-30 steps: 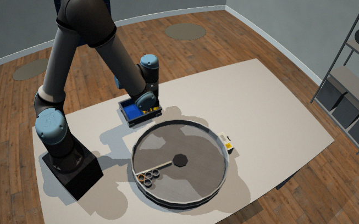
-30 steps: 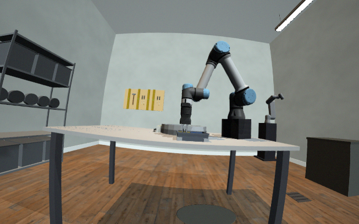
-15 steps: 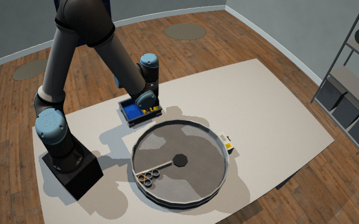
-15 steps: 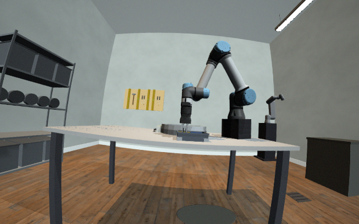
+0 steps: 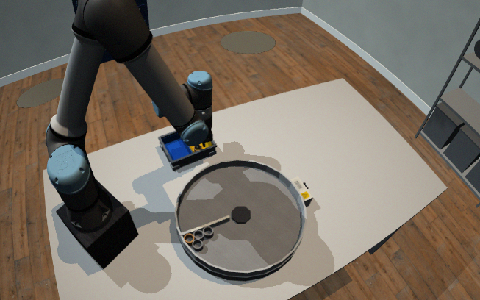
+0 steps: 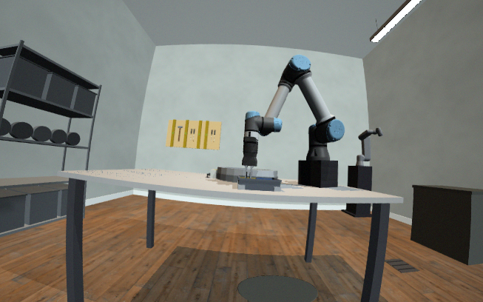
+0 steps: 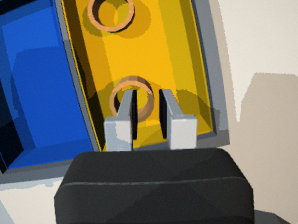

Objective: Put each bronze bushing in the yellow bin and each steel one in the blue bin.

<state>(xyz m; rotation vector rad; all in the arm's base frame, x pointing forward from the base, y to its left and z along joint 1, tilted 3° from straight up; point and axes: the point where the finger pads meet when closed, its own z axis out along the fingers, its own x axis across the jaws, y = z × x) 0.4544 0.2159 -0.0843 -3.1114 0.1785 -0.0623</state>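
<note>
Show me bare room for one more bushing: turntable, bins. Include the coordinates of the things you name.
Grey round turntable (image 5: 271, 231) (image 6: 231, 173): most of the disc beyond the black hub (image 5: 240, 215); crowded where four short metal bushings (image 5: 184, 238) crowd the pale bar (image 5: 208, 224).
Blue bin (image 5: 176, 148) (image 7: 45, 90): bare in its visible part.
Yellow bin (image 5: 207, 144) (image 7: 135, 55): between two bronze rings (image 7: 112, 102); gripper (image 6: 248, 175) (image 7: 148, 104) crowds one.

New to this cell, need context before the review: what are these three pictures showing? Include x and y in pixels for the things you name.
One robot arm, seen three ways. The top view looks down on the table; the exterior view looks across it from the side; the wrist view looks along the two-finger gripper (image 7: 148, 104).

On the table stands a round turntable (image 5: 271, 223) (image 6: 228, 173) with a low wall. By its straight bar (image 5: 206, 224) sit four short sleeves: one bronze (image 5: 184, 237), three grey. Beside it is a tray split into a blue bin (image 5: 174, 148) (image 7: 45, 100) and a yellow bin (image 7: 145, 55).

The gripper is open over the yellow bin, holding nothing. Two bronze bushings (image 7: 132, 18) (image 7: 114, 102) lie in that bin.
</note>
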